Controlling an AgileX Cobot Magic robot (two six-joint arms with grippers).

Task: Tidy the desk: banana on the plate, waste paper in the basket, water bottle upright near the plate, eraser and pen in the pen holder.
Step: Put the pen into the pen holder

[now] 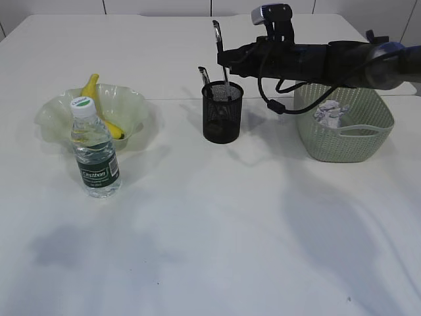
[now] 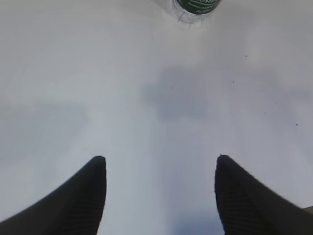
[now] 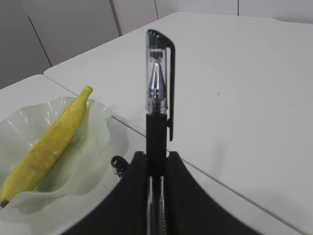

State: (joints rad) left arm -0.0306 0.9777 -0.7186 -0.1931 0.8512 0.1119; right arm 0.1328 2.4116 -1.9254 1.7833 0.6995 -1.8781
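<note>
Item, pen step: my right gripper [image 3: 156, 166] clamps the clear-capped black pen [image 1: 218, 39] upright above the black mesh pen holder [image 1: 222, 112], needing no further descent before release, I judge; left gripper [image 2: 159, 196] open, idle.

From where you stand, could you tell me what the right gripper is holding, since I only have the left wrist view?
Observer: The right gripper is shut on a capped pen, held upright.
Operator: Thank you. Where is that pen relative to the holder?
Observer: It hangs over the black mesh pen holder, its lower end at the rim; another pen already stands inside.
Operator: And is the waste paper done?
Observer: Yes, crumpled paper lies in the green basket.
</note>
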